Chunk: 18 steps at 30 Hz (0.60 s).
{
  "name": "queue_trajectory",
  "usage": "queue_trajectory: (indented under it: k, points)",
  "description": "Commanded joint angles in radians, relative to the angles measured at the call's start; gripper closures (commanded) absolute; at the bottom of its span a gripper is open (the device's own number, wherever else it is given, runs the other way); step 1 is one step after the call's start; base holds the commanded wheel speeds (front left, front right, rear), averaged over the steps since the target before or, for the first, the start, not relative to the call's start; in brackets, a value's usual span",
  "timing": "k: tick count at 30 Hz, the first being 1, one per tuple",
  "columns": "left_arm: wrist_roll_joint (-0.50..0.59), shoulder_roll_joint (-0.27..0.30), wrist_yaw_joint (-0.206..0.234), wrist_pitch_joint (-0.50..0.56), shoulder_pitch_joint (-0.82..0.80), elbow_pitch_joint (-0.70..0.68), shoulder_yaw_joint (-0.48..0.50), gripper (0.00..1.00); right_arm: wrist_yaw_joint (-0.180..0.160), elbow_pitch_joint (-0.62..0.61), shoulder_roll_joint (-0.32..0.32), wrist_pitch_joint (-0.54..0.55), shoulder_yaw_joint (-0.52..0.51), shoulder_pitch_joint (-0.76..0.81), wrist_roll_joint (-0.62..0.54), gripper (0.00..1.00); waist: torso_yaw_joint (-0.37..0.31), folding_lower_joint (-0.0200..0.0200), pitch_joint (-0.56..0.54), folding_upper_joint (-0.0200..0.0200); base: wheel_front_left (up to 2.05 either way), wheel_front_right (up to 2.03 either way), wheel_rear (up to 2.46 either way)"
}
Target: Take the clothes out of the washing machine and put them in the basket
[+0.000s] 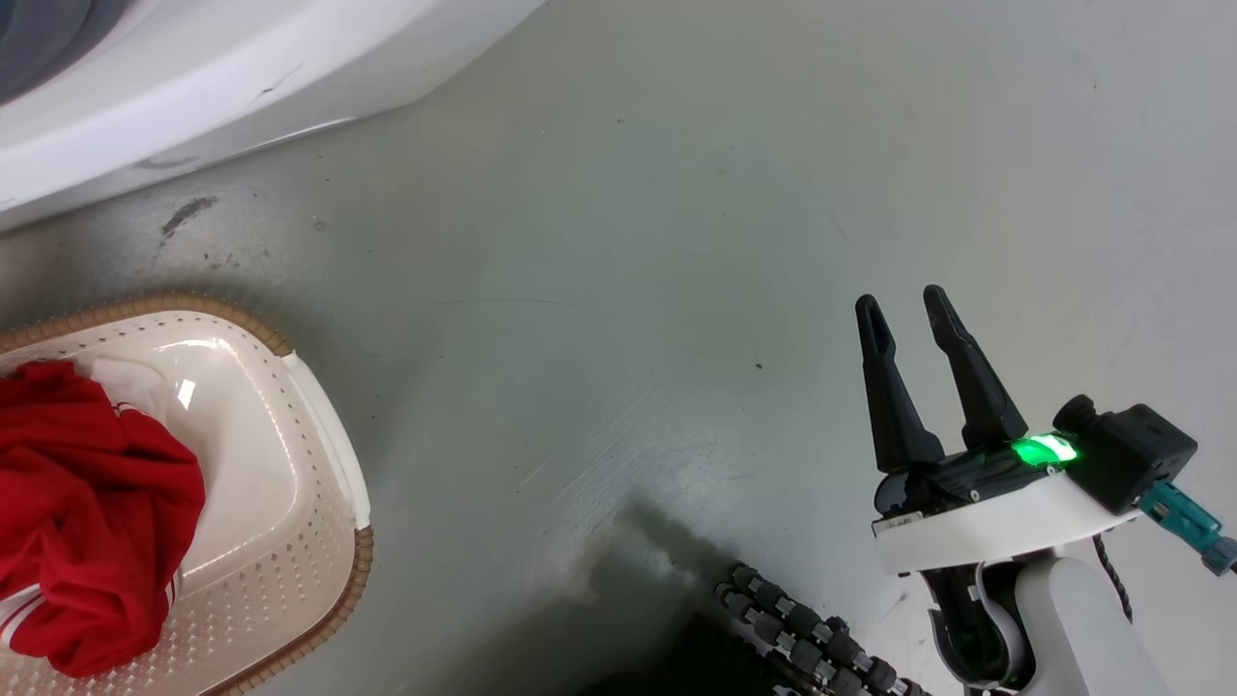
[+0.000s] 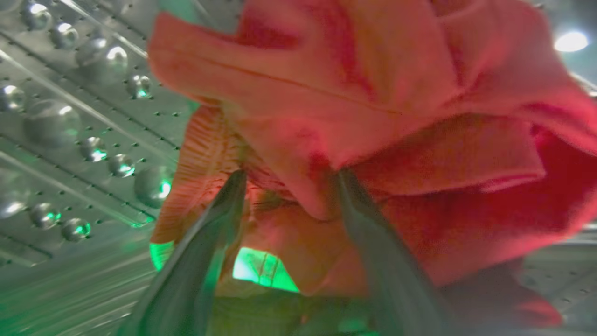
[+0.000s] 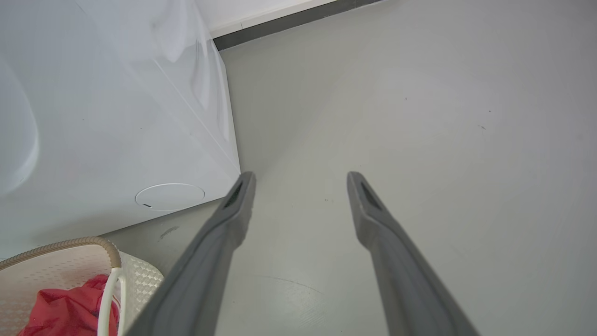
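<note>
Left wrist view showed my left end effector inside the drum, its fingers apart, tips buried in a red garment bunched between them. My right end effector hung over the floor at the right, fingers spread, gripping nothing. At the near left, the basket held more red clothes, with the washer just beyond it at far left.

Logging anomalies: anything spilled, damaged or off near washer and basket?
Minor only: dark scuff on the floor by the washer, thin dark mark on its lower panel. Nothing spilled; red clothes sit inside the basket.
</note>
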Motion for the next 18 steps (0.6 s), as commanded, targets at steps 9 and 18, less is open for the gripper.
queue_trajectory:
  k: [9,18]
  points:
    - [-0.014,0.007,-0.008,-0.001,0.015,0.033,-0.031,1.0,-0.001,-0.007,0.002,-0.002,-0.002,-0.004,-0.002,0.0,0.005,-0.0001,0.008,0.0,0.0,0.0,0.0]
    - [-0.032,0.043,-0.008,-0.114,0.018,0.035,-0.02,1.0,-0.001,0.006,0.002,-0.003,0.015,-0.031,-0.021,0.0,-0.001,-0.0001,-0.018,0.0,0.0,0.0,0.0]
